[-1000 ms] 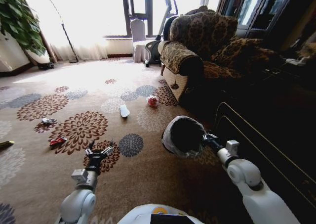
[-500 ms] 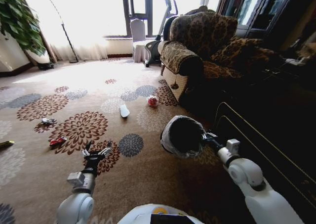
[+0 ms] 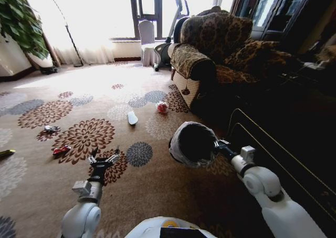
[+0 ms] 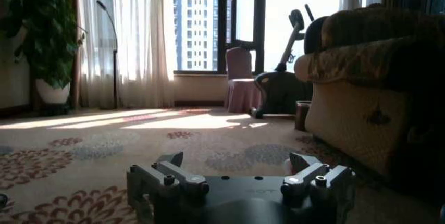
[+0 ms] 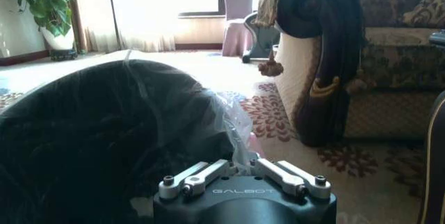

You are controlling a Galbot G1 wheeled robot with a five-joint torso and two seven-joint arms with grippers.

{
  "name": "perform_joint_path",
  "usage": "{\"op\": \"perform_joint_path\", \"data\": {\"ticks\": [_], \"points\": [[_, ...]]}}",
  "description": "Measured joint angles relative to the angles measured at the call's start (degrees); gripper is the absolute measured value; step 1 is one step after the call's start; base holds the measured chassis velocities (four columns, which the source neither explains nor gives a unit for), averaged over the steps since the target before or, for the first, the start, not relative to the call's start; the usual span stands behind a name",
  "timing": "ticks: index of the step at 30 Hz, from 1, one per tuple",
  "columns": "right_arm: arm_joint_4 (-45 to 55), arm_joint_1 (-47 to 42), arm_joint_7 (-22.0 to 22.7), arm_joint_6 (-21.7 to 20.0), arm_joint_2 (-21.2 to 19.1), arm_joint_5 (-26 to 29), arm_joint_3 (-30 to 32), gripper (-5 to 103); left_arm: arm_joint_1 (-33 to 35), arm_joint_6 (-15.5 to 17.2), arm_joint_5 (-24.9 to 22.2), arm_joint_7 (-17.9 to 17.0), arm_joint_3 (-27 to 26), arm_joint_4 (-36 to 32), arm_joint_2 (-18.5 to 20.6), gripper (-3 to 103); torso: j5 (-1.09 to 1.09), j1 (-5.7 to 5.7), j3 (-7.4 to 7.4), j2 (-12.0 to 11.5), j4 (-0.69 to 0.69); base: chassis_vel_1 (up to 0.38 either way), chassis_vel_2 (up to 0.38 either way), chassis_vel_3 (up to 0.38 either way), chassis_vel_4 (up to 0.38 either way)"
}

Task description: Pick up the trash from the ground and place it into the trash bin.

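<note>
In the head view my right gripper (image 3: 217,145) is shut on the rim of the trash bin (image 3: 192,143), holding this dark bucket with a grey liner tilted above the carpet. The right wrist view shows the gripper (image 5: 240,169) clamped on the liner edge of the trash bin (image 5: 104,130). My left gripper (image 3: 104,158) hangs open and empty over the carpet, also seen from its own wrist (image 4: 238,164). Trash lies on the floor: a red wrapper ball (image 3: 163,107), a white scrap (image 3: 132,117), a red packet (image 3: 61,150), a dark scrap (image 3: 51,128) and a yellow piece (image 3: 5,153).
A patterned armchair (image 3: 210,54) stands ahead on the right, with dark furniture and a metal frame (image 3: 273,143) along the right side. A potted plant (image 3: 18,17), a floor lamp, a chair (image 3: 147,38) and an exercise bike stand by the window. Open carpet lies ahead and left.
The trash bin in my right gripper has drifted slightly to the left. My left gripper has shifted only a little. The trash on the floor has not moved.
</note>
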Motion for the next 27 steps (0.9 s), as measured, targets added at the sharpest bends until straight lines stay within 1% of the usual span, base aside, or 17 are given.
{"op": "perform_joint_path", "data": {"ticks": [5, 13, 18, 27], "points": [[-0.19, 0.14, 0.00, 0.02, 1.36, -0.24, -0.04, 1, -0.15, 0.25, -0.17, -0.05, -0.71, 0.01, -0.74, 100, 0.01, 0.00, 0.00, 0.00, 0.00, 0.000, 0.000, 0.000, 0.000], [-0.20, -0.13, 0.00, 0.01, 1.01, -0.25, 0.42, 1, -0.16, 0.19, -0.35, 0.40, 0.13, 0.16, -0.90, 100, 0.00, 0.00, 0.00, 0.00, -0.01, 0.000, 0.000, 0.000, 0.000], [-0.58, 0.11, 0.00, 0.00, 0.76, -0.48, 0.50, 1, -0.14, 0.07, -0.41, 0.56, 0.51, 1.36, -0.03, 100, 0.00, 0.00, 0.00, 0.00, 0.00, 0.000, 0.000, 0.000, 0.000], [-1.38, -0.40, 0.01, 0.02, 2.77, -3.12, 0.12, 1, 0.36, 0.06, -0.69, 0.60, 0.45, 1.27, 1.15, 100, 0.00, 0.00, 0.00, 0.00, -0.01, 0.000, 0.000, 0.000, 0.000]]}}
